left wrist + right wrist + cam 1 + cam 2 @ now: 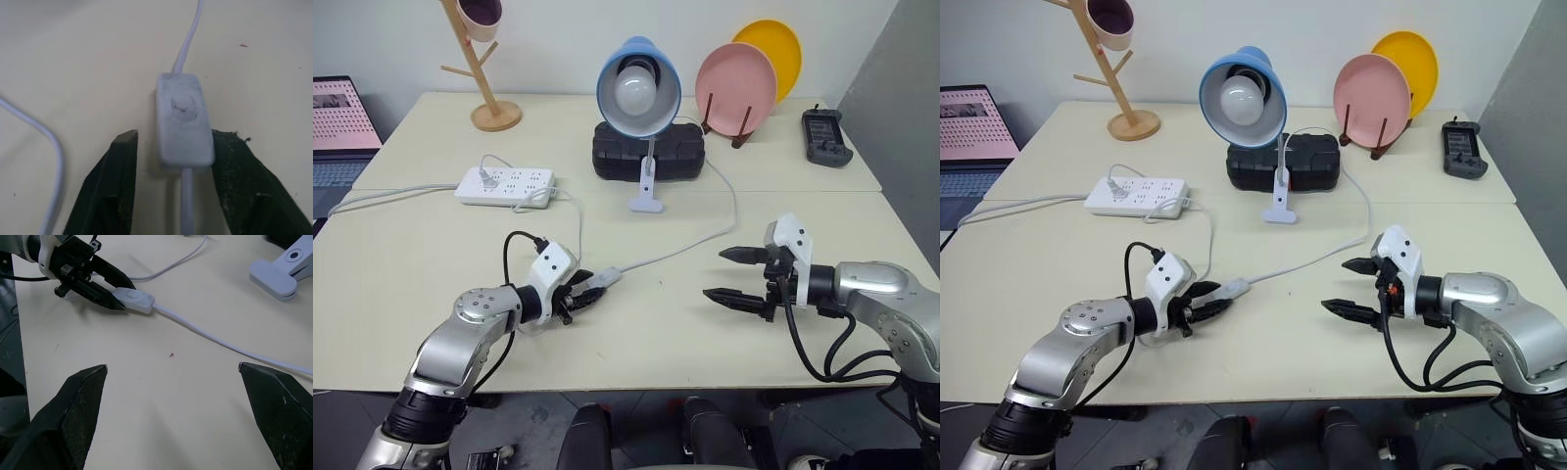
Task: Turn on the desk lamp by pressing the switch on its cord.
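The desk lamp, with a light-blue shade and a white bulb, stands unlit at the back centre on its white clip base. Its thin white cord loops forward across the table to the small white switch. My left gripper is closing on the switch, its black fingers flanking the near end. The right gripper hovers open to the right of the switch, nothing between its fingers.
A white power strip lies at the back left with cables plugged in. A black box sits behind the lamp. Pink and yellow plates stand on a rack, a black remote beside them. A wooden mug tree is far left.
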